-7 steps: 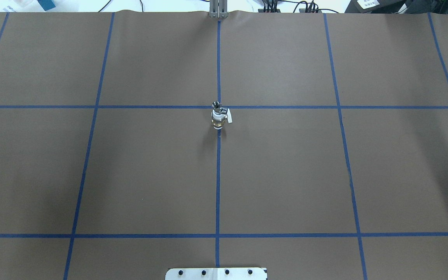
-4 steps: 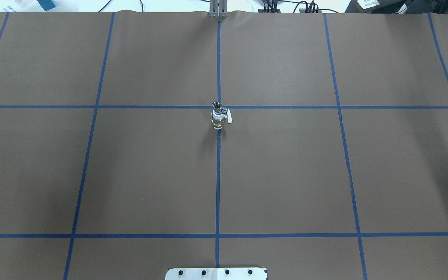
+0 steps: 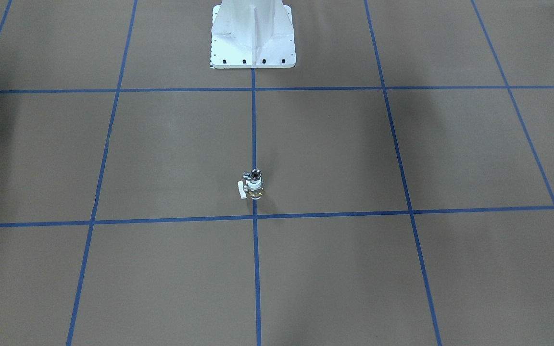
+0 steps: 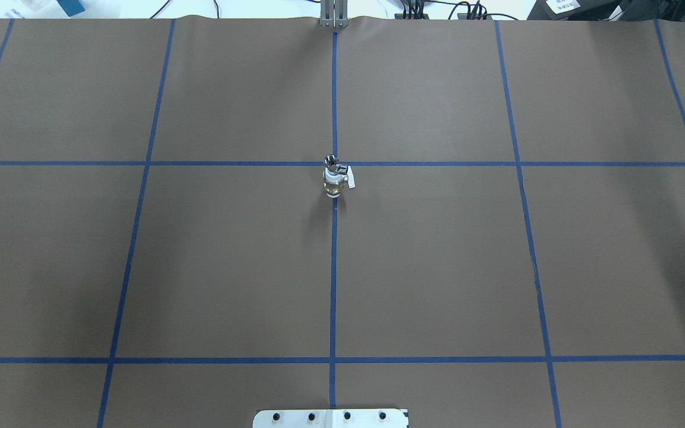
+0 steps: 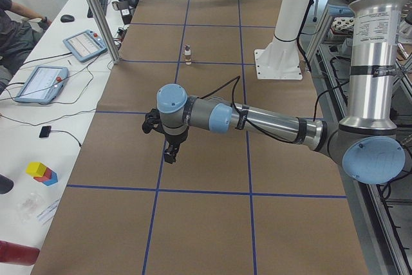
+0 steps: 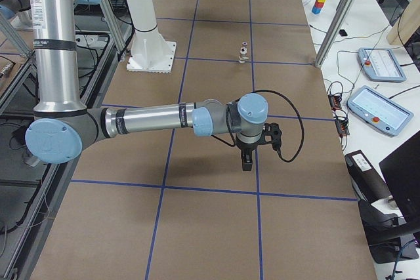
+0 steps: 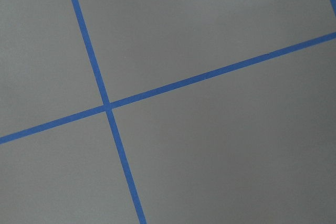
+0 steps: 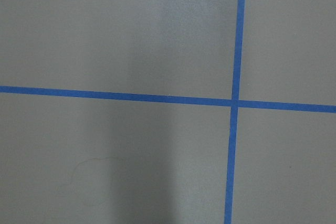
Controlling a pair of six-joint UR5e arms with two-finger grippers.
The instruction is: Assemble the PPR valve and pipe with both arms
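The PPR valve (image 4: 335, 182), white with a brass body and a small white side handle, stands upright at the table's middle. The shiny chrome pipe (image 4: 331, 160) sits on its top end, joined to it. Both also show in the front view, the valve (image 3: 254, 189) with the pipe (image 3: 256, 173) on top, and small in the side views (image 5: 188, 54) (image 6: 243, 52). My left gripper (image 5: 170, 156) hangs over bare table far from them. My right gripper (image 6: 247, 164) does the same at the other end. I cannot tell whether either is open or shut. Both wrist views show only brown paper and blue tape.
The white bolted pedestal (image 3: 253, 38) stands at the robot's side of the table. Brown paper with blue tape lines (image 4: 333, 267) covers the table. Tablets (image 5: 40, 83) and cables lie on the operators' bench, with an aluminium post (image 5: 96, 11) at the table's edge.
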